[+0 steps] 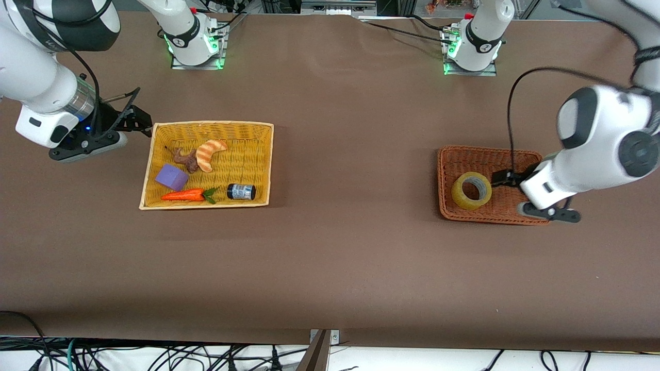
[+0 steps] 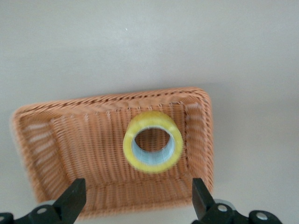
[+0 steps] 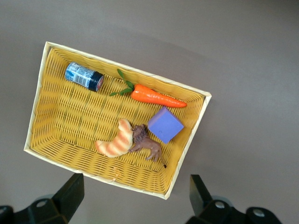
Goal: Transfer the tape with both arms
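Front view: tape (image 1: 471, 190) lies in brown basket (image 1: 490, 214), clear of rims.

Three cameras watched one table.
The front one looked down from high across the table (image 1: 330, 257); each wrist camera hung above a basket: brown basket (image 2: 42, 135), yellow basket (image 3: 46, 107), both also seen from the front.

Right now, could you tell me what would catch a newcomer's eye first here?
The yellowish tape lies in the brown basket at the left arm's end, with the left claw open high above it. At the right arm's end, the yellow basket holds an orange carrot and purple block; the right claw waits open beside it.
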`<control>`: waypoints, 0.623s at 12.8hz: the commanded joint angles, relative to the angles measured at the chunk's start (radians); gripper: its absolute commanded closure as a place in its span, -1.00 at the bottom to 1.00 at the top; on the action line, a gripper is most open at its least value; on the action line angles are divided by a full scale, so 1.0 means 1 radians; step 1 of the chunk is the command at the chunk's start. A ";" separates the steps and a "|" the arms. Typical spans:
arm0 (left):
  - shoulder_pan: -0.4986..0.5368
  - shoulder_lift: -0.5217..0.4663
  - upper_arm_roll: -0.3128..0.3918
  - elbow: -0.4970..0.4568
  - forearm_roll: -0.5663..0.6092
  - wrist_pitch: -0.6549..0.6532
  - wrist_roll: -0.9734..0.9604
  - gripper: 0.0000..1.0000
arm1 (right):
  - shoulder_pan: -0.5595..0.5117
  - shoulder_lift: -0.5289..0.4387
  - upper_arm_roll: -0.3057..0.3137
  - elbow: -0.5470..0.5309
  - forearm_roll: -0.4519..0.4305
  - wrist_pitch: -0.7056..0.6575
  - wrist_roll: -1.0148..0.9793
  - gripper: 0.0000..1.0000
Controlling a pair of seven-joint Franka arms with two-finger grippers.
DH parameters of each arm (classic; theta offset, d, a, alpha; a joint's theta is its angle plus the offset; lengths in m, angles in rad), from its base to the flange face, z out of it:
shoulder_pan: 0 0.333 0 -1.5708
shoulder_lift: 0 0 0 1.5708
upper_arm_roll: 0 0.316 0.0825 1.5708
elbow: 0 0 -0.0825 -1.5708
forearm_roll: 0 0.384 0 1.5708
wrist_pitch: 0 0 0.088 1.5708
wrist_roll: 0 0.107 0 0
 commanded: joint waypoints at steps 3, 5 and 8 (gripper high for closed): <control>-0.017 -0.111 0.117 0.181 -0.008 -0.271 -0.024 -1.00 | -0.007 -0.014 0.010 0.012 -0.003 0.000 0.007 -0.99; -0.021 -0.213 0.189 0.149 -0.025 -0.329 -0.012 -1.00 | -0.007 -0.014 0.010 0.014 -0.003 0.000 0.009 -0.99; -0.109 -0.253 0.182 0.093 -0.012 -0.402 -0.023 -1.00 | -0.007 -0.016 0.010 0.012 -0.003 0.000 0.011 -0.99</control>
